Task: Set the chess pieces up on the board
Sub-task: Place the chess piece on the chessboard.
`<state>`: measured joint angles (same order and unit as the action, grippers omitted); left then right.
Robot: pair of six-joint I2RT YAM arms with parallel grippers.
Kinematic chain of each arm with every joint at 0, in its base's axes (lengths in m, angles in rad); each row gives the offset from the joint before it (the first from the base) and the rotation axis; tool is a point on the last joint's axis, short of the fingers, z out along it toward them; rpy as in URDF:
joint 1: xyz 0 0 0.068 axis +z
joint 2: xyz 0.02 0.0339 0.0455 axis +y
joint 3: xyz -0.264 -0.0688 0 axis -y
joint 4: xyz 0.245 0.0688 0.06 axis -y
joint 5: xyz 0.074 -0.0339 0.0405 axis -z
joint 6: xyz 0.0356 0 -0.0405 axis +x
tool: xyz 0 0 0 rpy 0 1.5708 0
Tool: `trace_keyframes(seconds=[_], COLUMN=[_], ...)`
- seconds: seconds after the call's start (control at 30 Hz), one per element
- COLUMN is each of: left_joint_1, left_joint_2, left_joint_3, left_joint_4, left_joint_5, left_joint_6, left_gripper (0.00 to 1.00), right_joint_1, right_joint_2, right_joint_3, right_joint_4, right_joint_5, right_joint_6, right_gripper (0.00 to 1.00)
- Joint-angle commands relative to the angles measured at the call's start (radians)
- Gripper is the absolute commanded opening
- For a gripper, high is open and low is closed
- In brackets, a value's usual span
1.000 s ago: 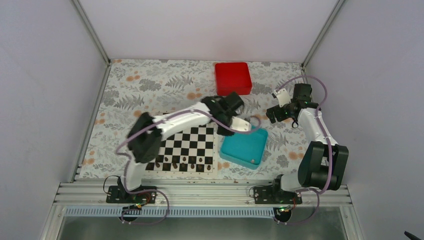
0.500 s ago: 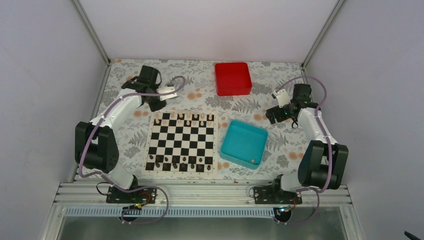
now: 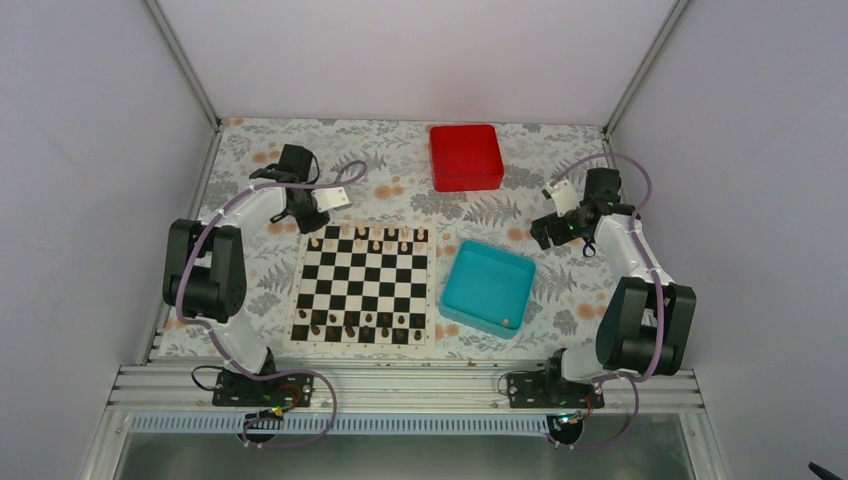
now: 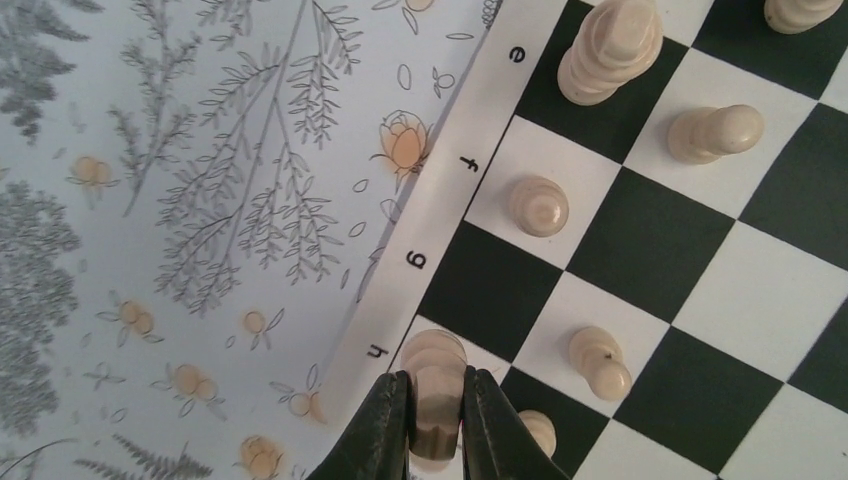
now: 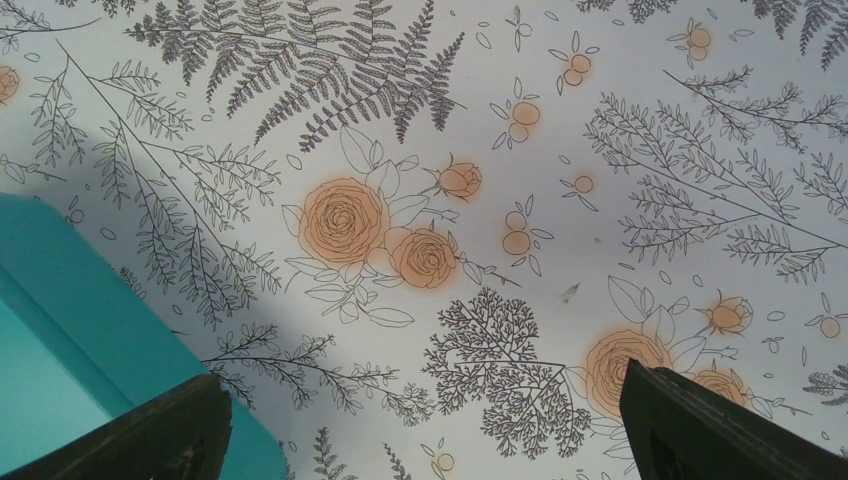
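One pale piece (image 4: pixel 435 352) sits pinched between the jaws of the left gripper (image 4: pixel 437 388), over the corner square marked h on the board (image 4: pixel 640 265). Around it several cream chess pieces (image 4: pixel 538 205) stand on the far ranks, though the g square is bare. The right gripper (image 5: pixel 420 420) hangs spread wide and empty over the floral cloth (image 5: pixel 520 120) beside the teal tray (image 3: pixel 485 285), where a stray piece (image 3: pixel 507 322) waits. By my judgement the setup is well underway but unfinished.

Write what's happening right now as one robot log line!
left hand: shut on pale chess piece | where: h corner of board | right hand: open, empty, near teal tray
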<state>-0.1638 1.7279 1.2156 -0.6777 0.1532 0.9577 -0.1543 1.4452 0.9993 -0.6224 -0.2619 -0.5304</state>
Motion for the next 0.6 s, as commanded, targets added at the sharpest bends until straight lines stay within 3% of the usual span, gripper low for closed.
trace_keyframes(seconds=[0.0, 0.57], left_joint_1=[0.000, -0.010], left_joint_2=[0.046, 0.138], left_joint_3=[0.030, 0.053], left_joint_4=[-0.003, -0.010], left_joint_5=[0.037, 0.054], left_joint_6=[0.016, 0.011], left_gripper=[0.07, 0.07], right_joint_1=[-0.011, -0.011], right_joint_2=[0.014, 0.027], right_joint_3=[0.000, -0.005], right_joint_4=[-0.004, -0.004], right_joint_5=[-0.023, -0.025], right_joint_6=[-0.009, -0.016], right_gripper=[1.00, 1.00])
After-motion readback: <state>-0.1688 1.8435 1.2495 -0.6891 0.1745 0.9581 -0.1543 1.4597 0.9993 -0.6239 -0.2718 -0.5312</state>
